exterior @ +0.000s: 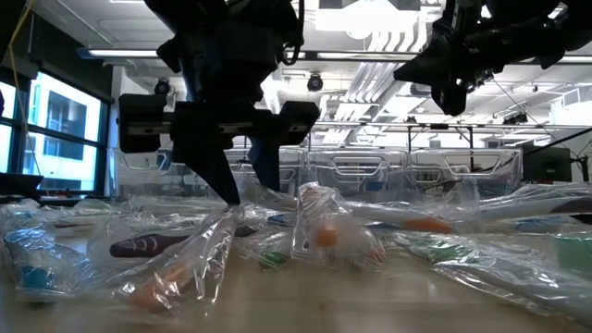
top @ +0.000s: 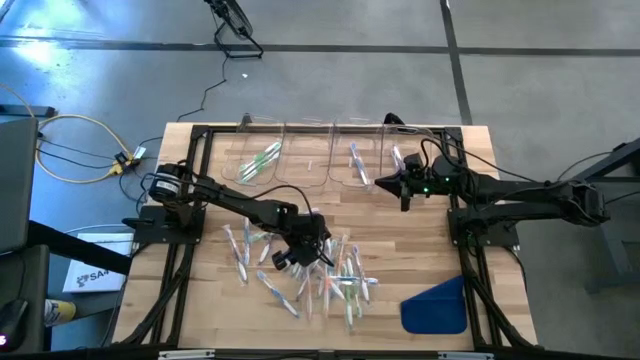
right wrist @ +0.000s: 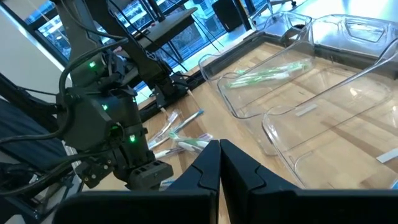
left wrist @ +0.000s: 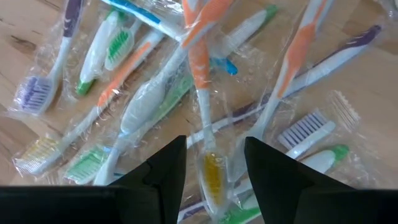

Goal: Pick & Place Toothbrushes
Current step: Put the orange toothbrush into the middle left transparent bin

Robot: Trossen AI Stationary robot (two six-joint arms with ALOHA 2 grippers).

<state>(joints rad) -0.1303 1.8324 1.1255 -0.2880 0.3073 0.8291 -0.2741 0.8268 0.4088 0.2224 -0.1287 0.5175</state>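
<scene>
From above, the left gripper (top: 300, 250) hung over a scatter of wrapped toothbrushes (top: 345, 285) on the wooden table (top: 420, 250), most lying just beside and below it. The right gripper (top: 404, 192) hovered near the clear trays (top: 300, 160); green brushes lay in one tray, blue in another. A blue cloth (top: 437, 306) sat well apart.

At table height, the left gripper's fingers (exterior: 222, 180) reached down into the crinkled wrappers (exterior: 324, 231).

The left wrist view showed its jaws parted, straddling an orange-handled toothbrush (left wrist: 202, 81) without gripping it.

The right wrist view showed the right gripper's fingers (right wrist: 205, 165) pressed shut, empty, trays ahead.
</scene>
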